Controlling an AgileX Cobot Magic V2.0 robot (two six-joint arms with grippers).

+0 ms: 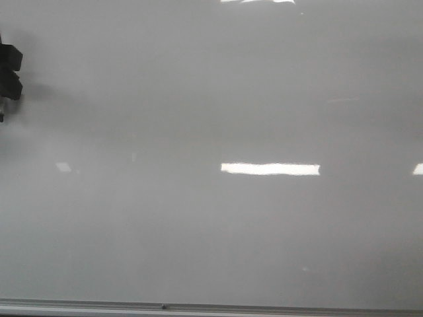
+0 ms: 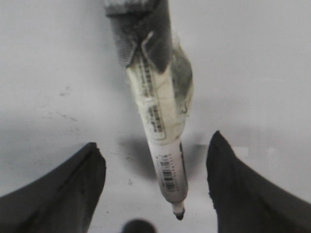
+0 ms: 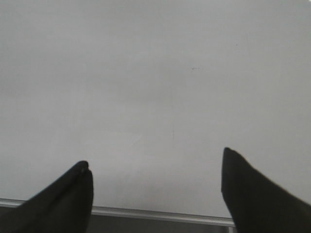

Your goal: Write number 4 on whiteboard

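- Left gripper (image 2: 155, 182): its dark fingers (image 2: 73, 194) are spread wide, touching nothing; a marker (image 2: 163, 141), taped to a mount above, juts between them, its black tip just above the board.
- Right gripper (image 3: 155, 187): fingers (image 3: 252, 194) likewise parted and released, holding nothing.
- The whiteboard (image 1: 198, 238) fills the front view, glossy grey with bright reflections, its metal frame (image 1: 264, 309) along the near edge.
- At the far left edge, a dark shape (image 1: 10, 72), probably the left arm, hangs over the board.
- No digit is drawn; faint smudges only.
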